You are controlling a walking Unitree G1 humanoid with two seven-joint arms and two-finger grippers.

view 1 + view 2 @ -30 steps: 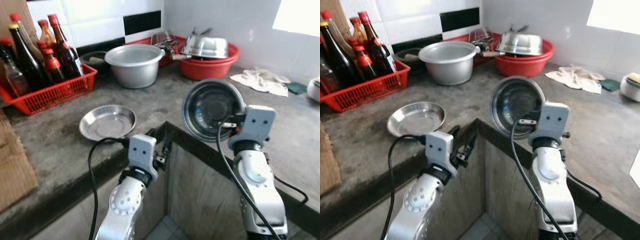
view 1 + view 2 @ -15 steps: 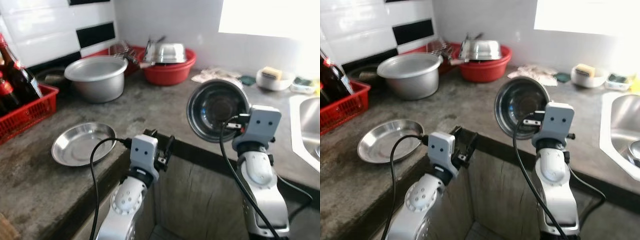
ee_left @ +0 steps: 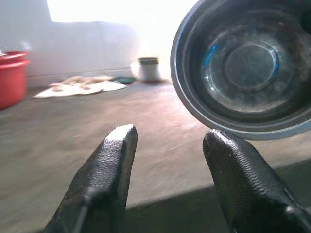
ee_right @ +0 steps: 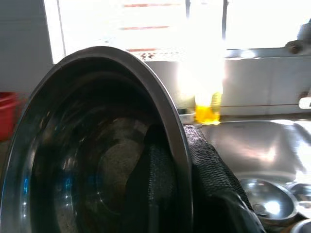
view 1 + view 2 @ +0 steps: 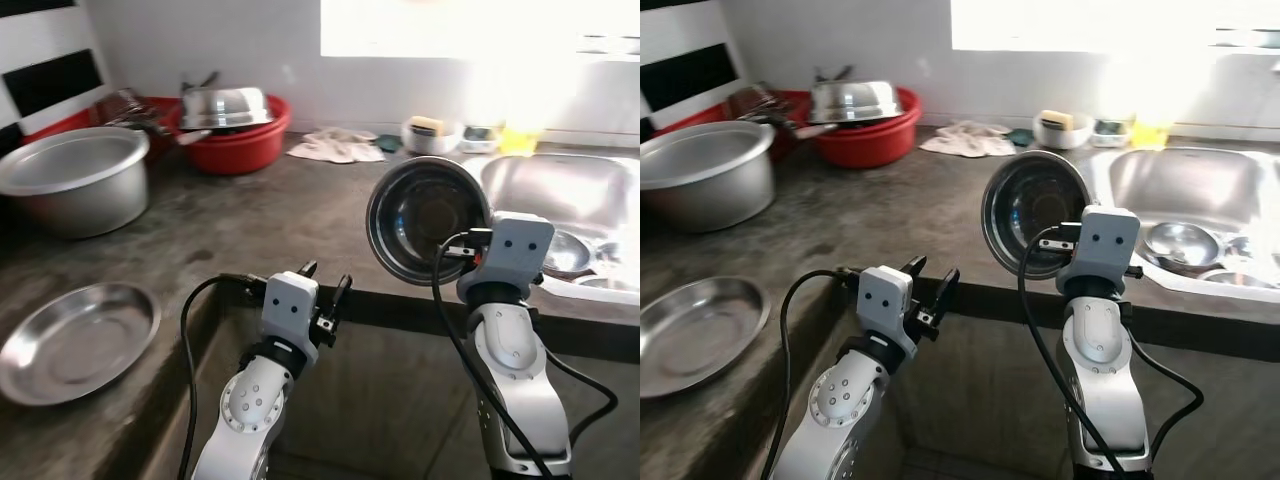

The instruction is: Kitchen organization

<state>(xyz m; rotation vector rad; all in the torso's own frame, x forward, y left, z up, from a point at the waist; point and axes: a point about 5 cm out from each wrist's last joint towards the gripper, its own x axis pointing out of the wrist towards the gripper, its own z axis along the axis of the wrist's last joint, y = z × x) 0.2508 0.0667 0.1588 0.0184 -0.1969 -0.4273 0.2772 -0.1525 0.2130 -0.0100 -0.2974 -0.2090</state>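
Your right gripper [image 5: 462, 243] has its fingers clamped on the rim of the steel bowl [image 5: 427, 220], one finger inside and one outside, holding it tipped on edge above the counter [image 5: 250, 225] just beside the sink [image 5: 545, 190]. Keep that grip firm, since a thin rim can slip. Carry the bowl level toward the sink, clear of its near edge. Your left gripper [image 5: 322, 285] hangs fingers apart, holding nothing, by the counter's front.
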